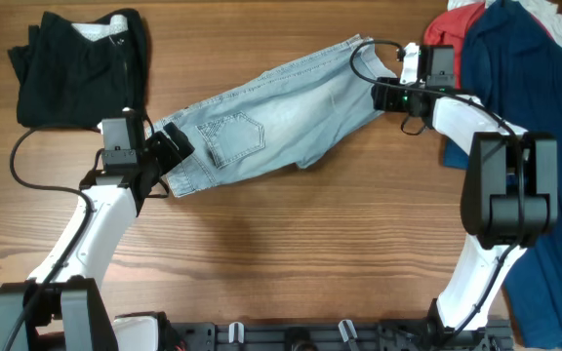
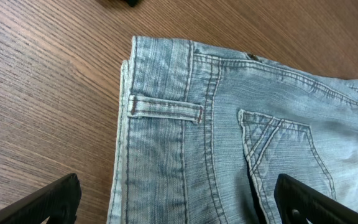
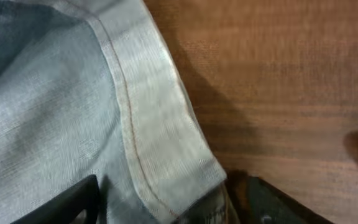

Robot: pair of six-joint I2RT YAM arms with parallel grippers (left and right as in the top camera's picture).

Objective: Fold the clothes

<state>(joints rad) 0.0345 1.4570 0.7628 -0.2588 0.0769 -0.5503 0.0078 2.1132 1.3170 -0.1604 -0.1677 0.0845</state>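
Since the denim shorts lie diagonally across the table, waistband under the left gripper and pale hem corner at the right gripper, each arm has its own end nearest, both grippers spread wide, clamping nothing

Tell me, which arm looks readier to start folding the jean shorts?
Right, probably: the right gripper straddles the pale hem corner of the denim shorts, ready to pinch. The left gripper gapes wide over the flat waistband.
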